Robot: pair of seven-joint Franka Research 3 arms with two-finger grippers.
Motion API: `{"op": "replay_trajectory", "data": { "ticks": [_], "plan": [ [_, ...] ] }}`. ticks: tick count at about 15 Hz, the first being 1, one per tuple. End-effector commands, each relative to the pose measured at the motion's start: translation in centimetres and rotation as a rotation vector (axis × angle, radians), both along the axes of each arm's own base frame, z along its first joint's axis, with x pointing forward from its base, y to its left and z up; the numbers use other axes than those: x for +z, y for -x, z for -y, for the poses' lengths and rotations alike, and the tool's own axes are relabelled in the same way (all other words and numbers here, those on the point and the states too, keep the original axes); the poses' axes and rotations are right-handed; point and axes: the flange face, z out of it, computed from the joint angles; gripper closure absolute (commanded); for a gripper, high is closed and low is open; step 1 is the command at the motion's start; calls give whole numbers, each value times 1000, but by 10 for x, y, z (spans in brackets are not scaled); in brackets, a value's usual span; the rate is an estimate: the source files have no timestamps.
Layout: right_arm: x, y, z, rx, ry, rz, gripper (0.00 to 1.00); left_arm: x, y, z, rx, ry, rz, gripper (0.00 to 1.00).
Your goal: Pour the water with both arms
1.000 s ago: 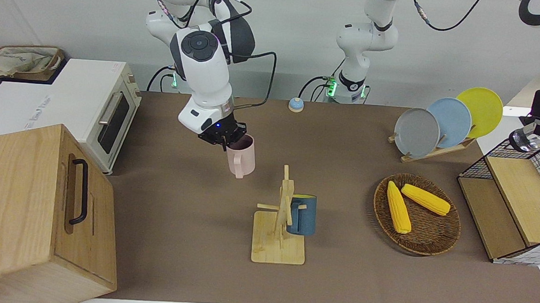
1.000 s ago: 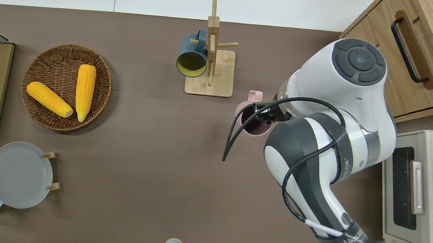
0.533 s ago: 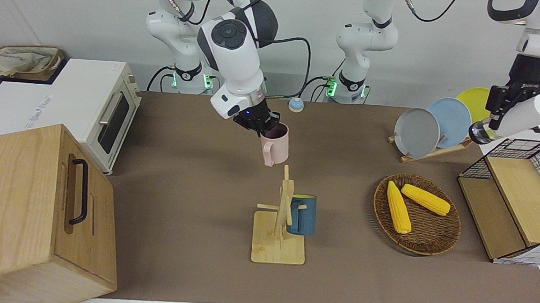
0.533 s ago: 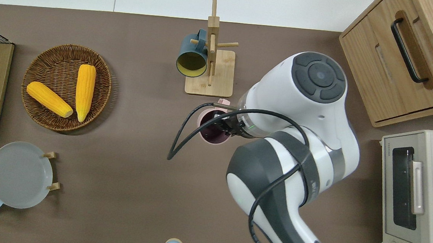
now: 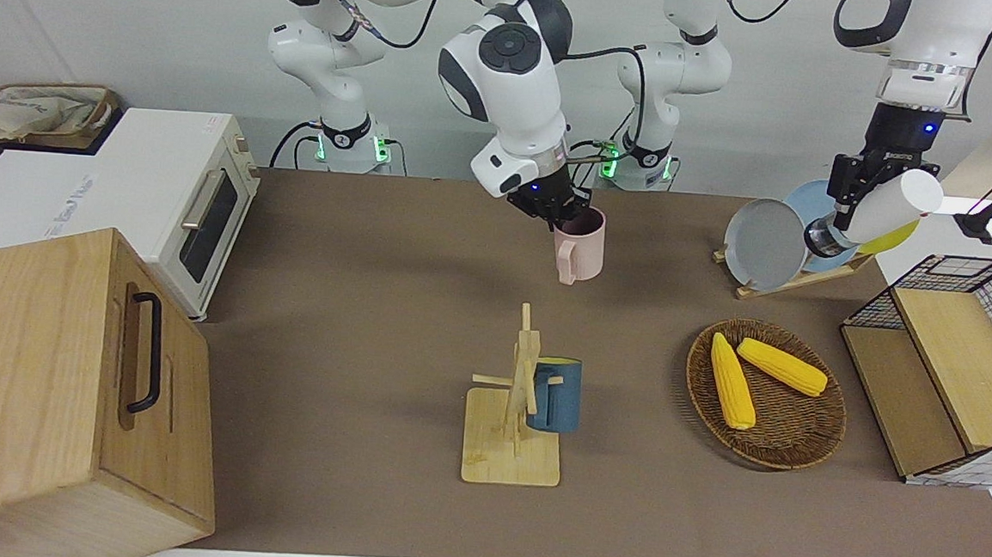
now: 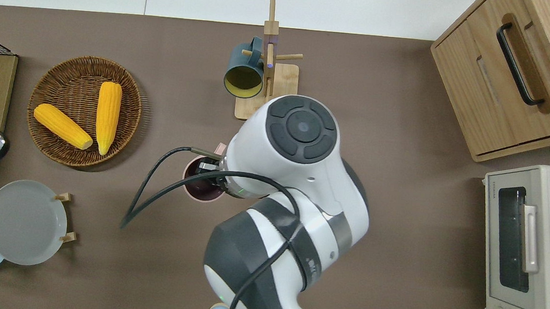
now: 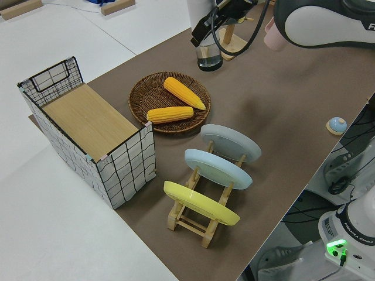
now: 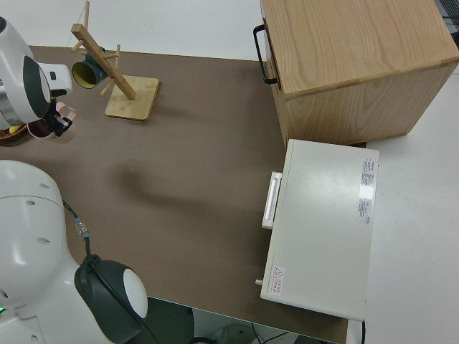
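Pink mug [image 5: 580,247] hangs upright (mouth up) in right jaws [image 5: 552,211]; left jaws [image 5: 850,195] clamp a tilted bottle [image 5: 874,214].

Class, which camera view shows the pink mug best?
The front view: the pink mug hangs clear in the right tool, handle and rim visible. Overhead, the arm covers some of it; the side views show only part of it.
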Motion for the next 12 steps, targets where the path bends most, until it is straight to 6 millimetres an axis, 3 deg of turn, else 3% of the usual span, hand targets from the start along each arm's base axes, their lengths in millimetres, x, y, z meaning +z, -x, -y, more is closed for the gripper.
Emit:
{"op": "replay_trajectory", "data": {
  "ticks": [1, 7, 12],
  "plan": [
    [-22, -5, -41, -42, -24, -40, 1000, -13, 37, 17, 6, -13, 65, 1000],
    [-61, -7, -77, -124, -55, -49, 1000, -47, 60, 44, -28, -16, 66, 1000],
    [-95, 5, -106, -120, -63, -58, 1000, -73, 76, 60, -54, -20, 41, 1000]
  ]
}}
